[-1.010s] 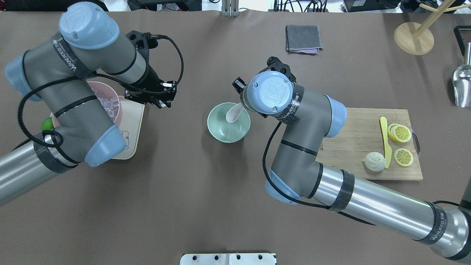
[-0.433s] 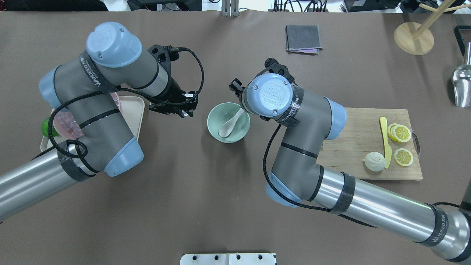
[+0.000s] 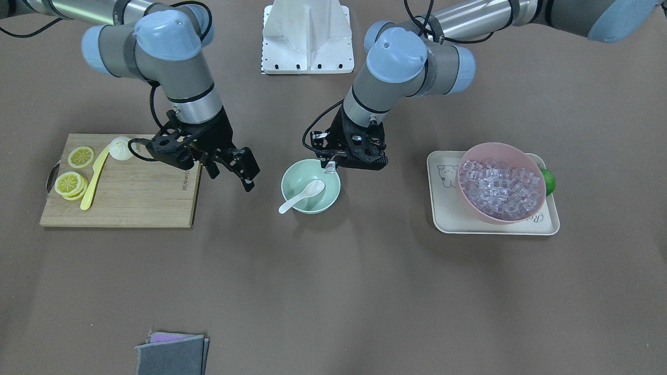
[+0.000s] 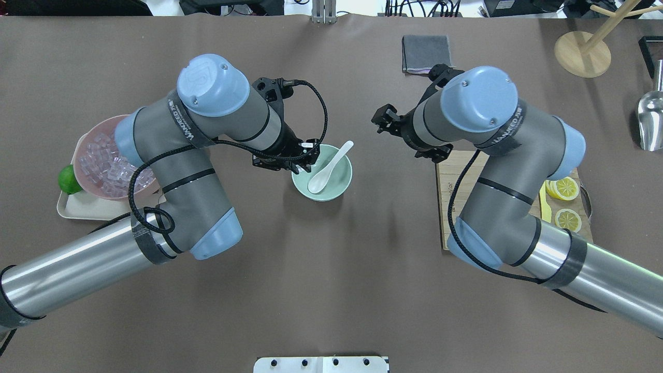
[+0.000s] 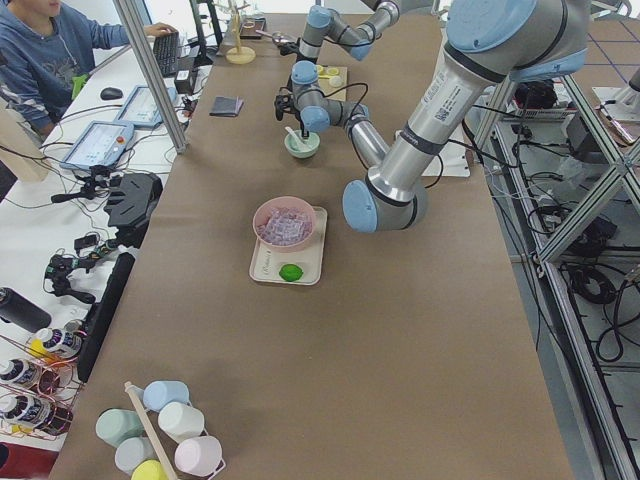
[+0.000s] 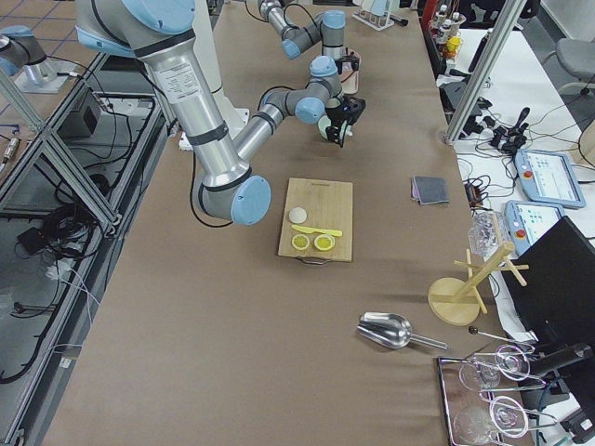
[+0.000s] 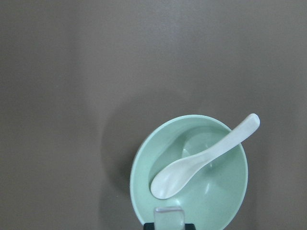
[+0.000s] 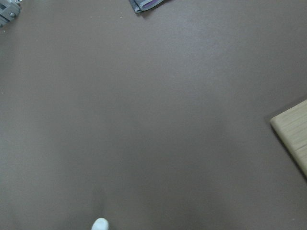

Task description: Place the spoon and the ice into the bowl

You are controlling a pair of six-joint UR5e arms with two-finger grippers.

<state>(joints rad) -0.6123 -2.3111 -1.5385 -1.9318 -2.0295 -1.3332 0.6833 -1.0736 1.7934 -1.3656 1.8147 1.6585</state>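
So your left end effector [image 3: 330, 167] is closed down narrow on one clear ice cube [image 7: 169, 216]. In the left wrist view the cube sits at the bottom centre of the frame, pinched between the fingers and right over the lower edge of the mint-green bowl [image 3: 298, 176]. I can't tell if it's touching the rim or just above it.

The white soup spoon [image 3: 305, 194] is already in that bowl. Its scoop is down inside and its handle leans over the rim, poking out to the lower left in the front-facing view.

Your right end effector [image 3: 246, 174] is just left of the bowl in the front-facing view. Its jaws are spread wide with nothing between them, and it isn't touching anything. It hangs over the brown worktop [image 3: 333, 291] beside the right edge of the wooden cutting board [image 3: 140, 203].

The rest of the ice is heaped in the pink bowl [image 3: 513, 151] on the cream tray [image 3: 443, 208], at the right of that frame and well apart from the green bowl.
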